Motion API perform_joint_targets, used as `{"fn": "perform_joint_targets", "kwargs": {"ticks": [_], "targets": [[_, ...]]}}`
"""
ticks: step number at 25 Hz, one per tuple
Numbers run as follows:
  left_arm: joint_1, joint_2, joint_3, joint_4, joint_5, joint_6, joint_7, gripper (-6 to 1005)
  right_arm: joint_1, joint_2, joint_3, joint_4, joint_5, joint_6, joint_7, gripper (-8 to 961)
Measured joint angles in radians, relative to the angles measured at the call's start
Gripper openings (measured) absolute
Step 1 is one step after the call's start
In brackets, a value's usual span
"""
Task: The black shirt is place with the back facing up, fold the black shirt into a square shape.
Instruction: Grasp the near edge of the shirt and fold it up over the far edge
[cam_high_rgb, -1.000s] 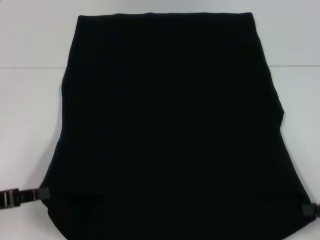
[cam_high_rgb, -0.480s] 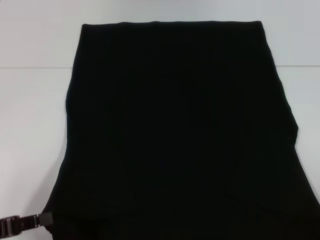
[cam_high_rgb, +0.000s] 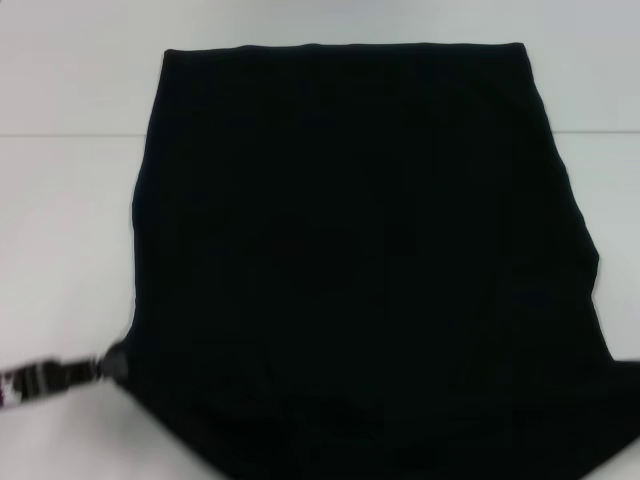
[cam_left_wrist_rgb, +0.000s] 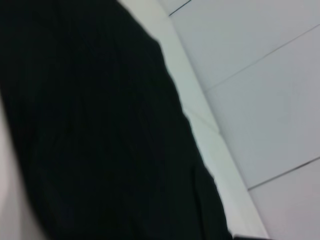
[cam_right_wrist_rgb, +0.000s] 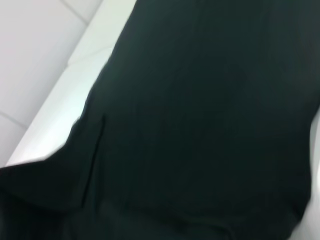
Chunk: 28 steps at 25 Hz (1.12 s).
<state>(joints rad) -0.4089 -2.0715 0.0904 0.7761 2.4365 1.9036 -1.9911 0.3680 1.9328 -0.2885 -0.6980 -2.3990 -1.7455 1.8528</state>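
A large black shirt (cam_high_rgb: 360, 260) is lying spread across a white table (cam_high_rgb: 60, 250), filling most of the head view, its far edge straight and square-cornered and its sides flaring outward toward the robot, where the near edge is running out of view. Judging by its size and slack drape, it is soft, light fabric that is going to sag, stretch and fold wherever it is lifted, so the sensible places to take hold are the outer edges or corners near the robot, pinched on both sides together so the cloth is rising evenly. The surface is looking plain, matte and uniformly dark, with faint rumples showing low down near the robot and no lettering visible on this upper side. The left gripper (cam_high_rgb: 112, 366) is reaching in from the left edge of the view and meeting the shirt's near left border, with its tip touching the cloth; its fingers are clamped on the fabric. The right gripper is not appearing in the head view at all, but it is nearly shut, most likely holding the cloth. Both wrist views are showing dark cloth crossing the pale table at close range, with one long edge of the shirt standing out against the white surface
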Motion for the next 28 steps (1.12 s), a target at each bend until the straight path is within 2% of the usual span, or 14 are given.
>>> {"fn": "perform_joint_targets", "kwargs": {"ticks": [4, 6, 8, 12, 20, 27, 28], "targets": [[-0.099, 0.04, -0.007, -0.082, -0.043, -0.088, -0.02, -1, 0.083, -0.022, 0.016, 0.006, 0.003, 0.048, 0.031, 64], [-0.155, 0.068, -0.008, -0.148, -0.074, -0.16, -0.021, -1, 0.135, -0.027, 0.013, 0.009, 0.003, 0.086, 0.047, 64], [-0.211, 0.086, -0.005, -0.197, -0.095, -0.226, -0.018, -1, 0.189, -0.029, 0.01, 0.01, 0.003, 0.128, 0.058, 65], [-0.305, 0.106, 0.008, -0.27, -0.113, -0.407, -0.011, -1, 0.306, -0.034, -0.012, 0.028, 0.0, 0.247, 0.095, 65], [-0.406, 0.1, 0.01, -0.354, -0.228, -0.677, 0.075, -1, 0.467, -0.046, -0.114, 0.152, 0.004, 0.589, 0.124, 65], [-0.475, 0.086, 0.014, -0.429, -0.331, -0.909, 0.222, -1, 0.545, -0.032, -0.155, 0.261, 0.008, 0.85, 0.077, 65], [-0.481, 0.081, 0.014, -0.441, -0.337, -0.948, 0.246, -1, 0.545, -0.032, -0.155, 0.261, 0.008, 0.85, 0.077, 65]]}}
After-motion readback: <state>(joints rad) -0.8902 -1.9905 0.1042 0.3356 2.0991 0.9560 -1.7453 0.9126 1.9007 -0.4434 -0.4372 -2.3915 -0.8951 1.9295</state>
